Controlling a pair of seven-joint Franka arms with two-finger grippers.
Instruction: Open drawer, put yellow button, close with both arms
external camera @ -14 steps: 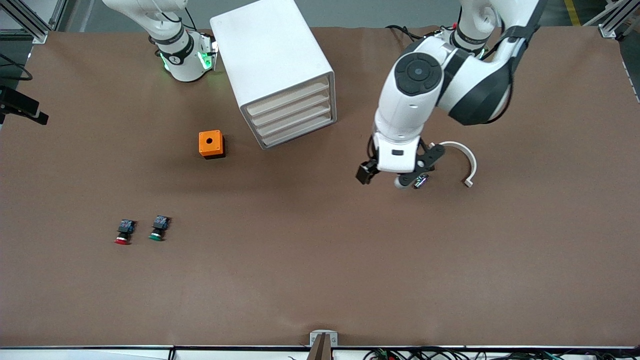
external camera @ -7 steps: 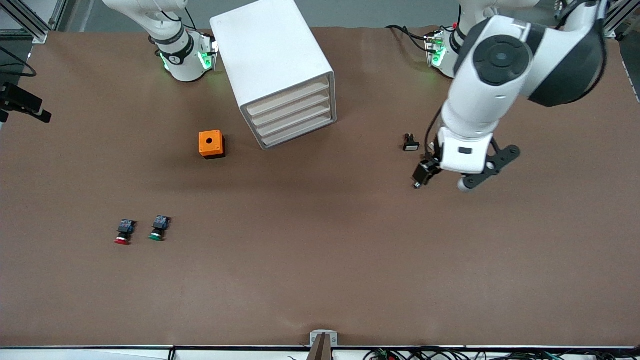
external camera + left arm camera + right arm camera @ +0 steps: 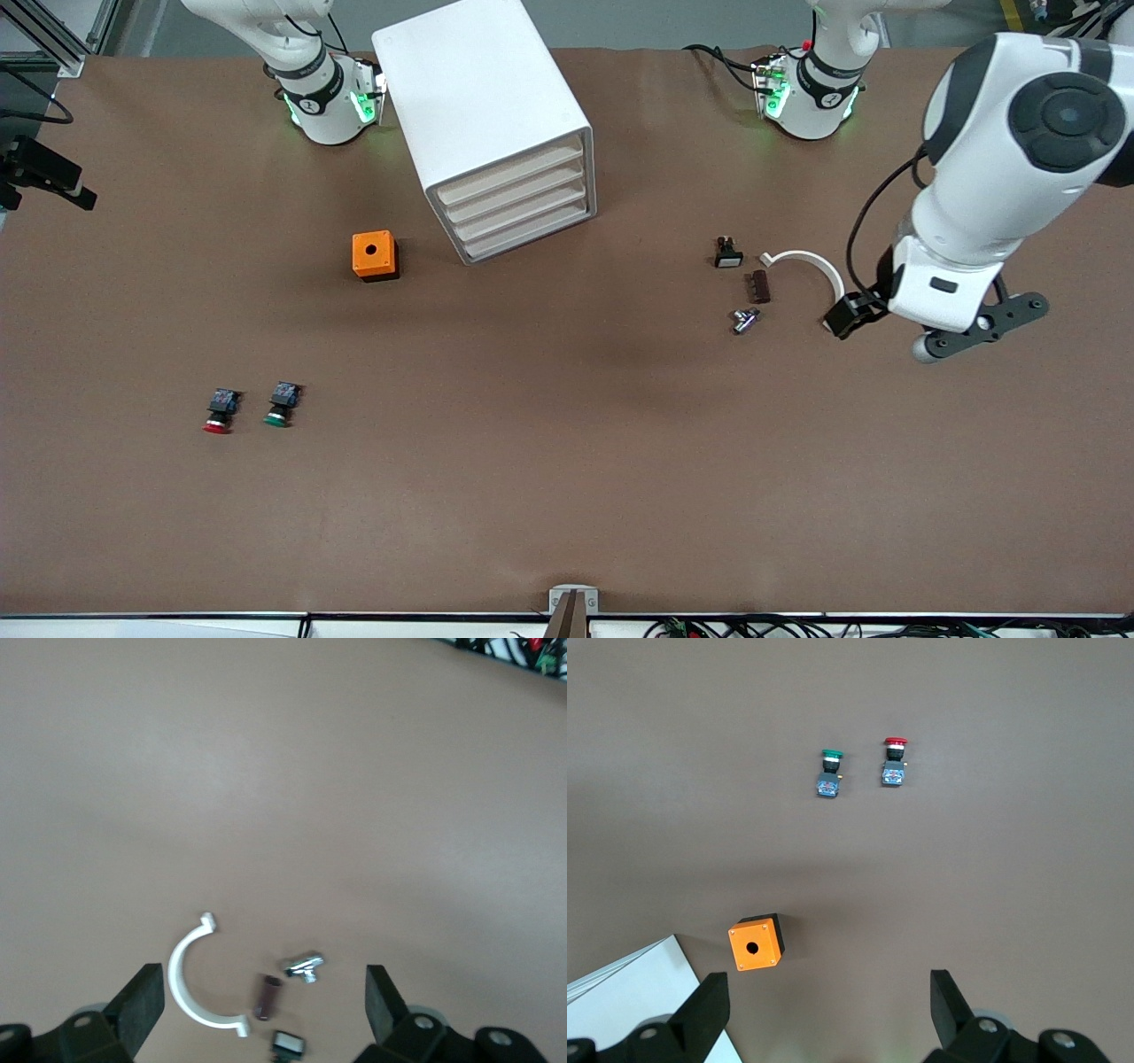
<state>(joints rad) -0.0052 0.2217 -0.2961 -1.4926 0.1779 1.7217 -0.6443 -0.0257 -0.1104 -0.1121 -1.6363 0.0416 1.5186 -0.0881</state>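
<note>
The white cabinet (image 3: 478, 97) stands between the arm bases, and its uppermost drawer (image 3: 512, 172) is shut like the three lower ones. No yellow button shows in any view. My left gripper (image 3: 855, 316) hangs open and empty over the table beside a white arc piece (image 3: 811, 264), toward the left arm's end. In the left wrist view its fingers (image 3: 142, 1005) stand wide apart around nothing. My right gripper (image 3: 827, 1010) is at the left edge of the front view. It is open and empty, high over the table near an orange box (image 3: 754, 942) and the cabinet's corner (image 3: 629, 992).
The orange box (image 3: 374, 255) with a hole sits beside the cabinet. A red-capped button (image 3: 217, 414) and a green-capped button (image 3: 281, 406) lie nearer the front camera. A black-and-white part (image 3: 728, 255), a brown bar (image 3: 758, 286) and a silver piece (image 3: 744, 320) lie by the arc.
My left arm has swung away from the cabinet toward its own end of the table, uncovering the small parts and the white arc. The cabinet and buttons have not moved.
</note>
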